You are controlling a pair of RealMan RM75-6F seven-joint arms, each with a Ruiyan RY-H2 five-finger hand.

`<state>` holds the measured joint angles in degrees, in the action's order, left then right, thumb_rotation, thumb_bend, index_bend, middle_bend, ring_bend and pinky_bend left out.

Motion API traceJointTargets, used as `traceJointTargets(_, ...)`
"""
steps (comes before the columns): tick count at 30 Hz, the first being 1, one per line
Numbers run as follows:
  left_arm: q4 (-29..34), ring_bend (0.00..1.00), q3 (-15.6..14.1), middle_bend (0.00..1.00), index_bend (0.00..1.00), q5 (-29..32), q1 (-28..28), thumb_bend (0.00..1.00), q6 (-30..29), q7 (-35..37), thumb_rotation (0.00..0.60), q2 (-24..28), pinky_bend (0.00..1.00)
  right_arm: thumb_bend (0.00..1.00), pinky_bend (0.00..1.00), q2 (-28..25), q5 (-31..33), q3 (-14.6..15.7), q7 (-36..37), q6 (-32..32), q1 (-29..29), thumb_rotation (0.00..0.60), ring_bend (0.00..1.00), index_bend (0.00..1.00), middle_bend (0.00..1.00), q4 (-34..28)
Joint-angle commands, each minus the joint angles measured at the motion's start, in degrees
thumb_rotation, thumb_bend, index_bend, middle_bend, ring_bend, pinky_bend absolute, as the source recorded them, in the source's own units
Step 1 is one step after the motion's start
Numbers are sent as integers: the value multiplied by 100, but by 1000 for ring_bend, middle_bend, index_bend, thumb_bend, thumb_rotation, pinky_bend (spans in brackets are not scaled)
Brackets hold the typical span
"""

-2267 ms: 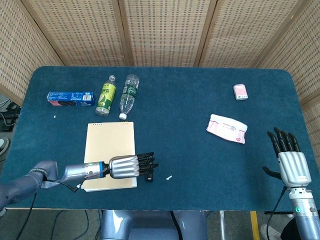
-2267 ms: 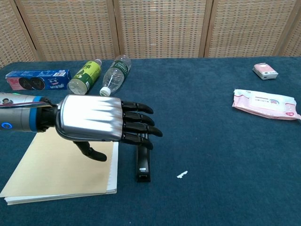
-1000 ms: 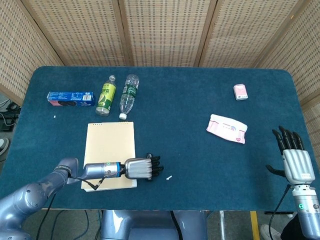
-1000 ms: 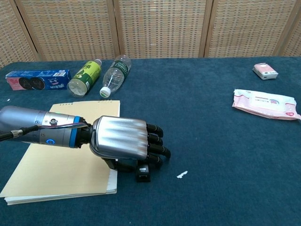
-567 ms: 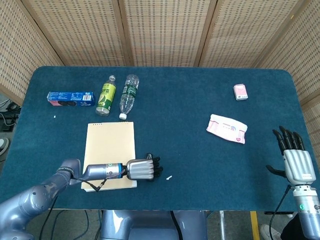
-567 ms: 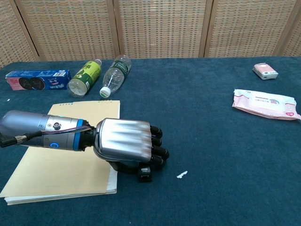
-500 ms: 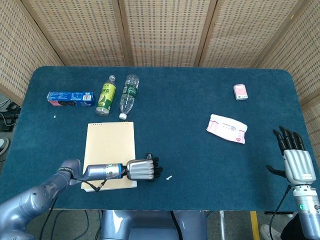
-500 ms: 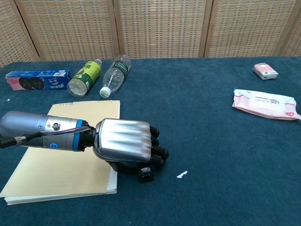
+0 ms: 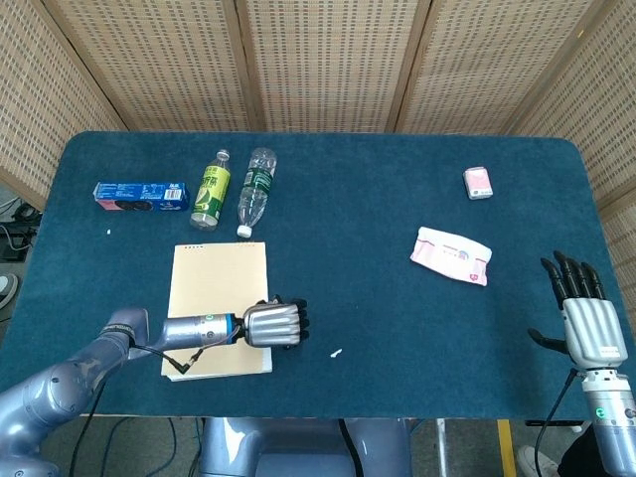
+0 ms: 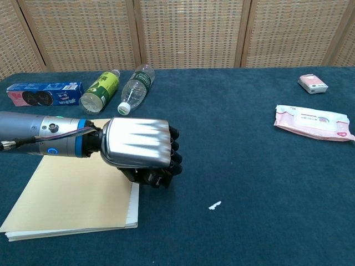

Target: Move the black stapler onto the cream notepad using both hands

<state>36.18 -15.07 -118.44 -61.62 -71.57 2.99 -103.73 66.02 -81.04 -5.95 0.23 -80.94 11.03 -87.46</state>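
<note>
From the head view, your left hand (image 9: 273, 325) is clenched around the black stapler (image 9: 288, 336), of which only a dark sliver shows under the fingers, right at the near right edge of the cream notepad (image 9: 219, 298). Your right hand (image 9: 579, 320) waits far off at the table's right side, fingers spread, holding nothing. You look to be in the carry step; next, shift the stapler leftward over the pad and set it down flat.

From the chest view, the left hand (image 10: 138, 147) is down at the blue table (image 10: 249, 183), with the stapler (image 10: 152, 178) tucked beneath the fingers, beside the notepad (image 10: 72, 194) corner. Two bottles (image 10: 119, 88) and a blue biscuit pack (image 10: 41, 94) lie behind, the pink wipes pack (image 10: 313, 123) and a white scrap (image 10: 214, 205) to the right; none of them blocks the short path
</note>
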Motion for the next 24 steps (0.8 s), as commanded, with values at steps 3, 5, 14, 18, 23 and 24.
traceJointTargets(3,326,573,-22,580,812,40,-8,474,-23,-270,600,333,461,0,0,-13,-50,5,-7,-19,-16,600,0,0,0,-38)
traceJointTargets(5,450,574,-63,580,812,23,2,478,-40,-429,600,549,461,0,0,-20,-82,13,-8,-25,-22,600,0,0,0,-62)
traceJointTargets(14,1202,574,-326,580,813,68,285,478,-221,-705,600,1715,462,0,0,-60,-166,31,11,-32,-46,600,0,0,0,-138)
traceJointTargets(18,1403,573,-539,580,813,22,475,478,-235,-738,600,2114,462,0,0,-65,-196,39,-13,-29,-51,600,0,0,0,-171)
traceJointTargets(23,1370,574,-819,580,813,-136,658,479,-153,-680,600,2269,462,0,0,-62,-213,40,-69,-27,-56,600,0,0,0,-206)
traceJointTargets(24,1318,574,-851,580,813,-157,689,479,-129,-661,600,2249,461,0,0,-57,-215,40,-89,-19,-51,600,0,0,0,-212)
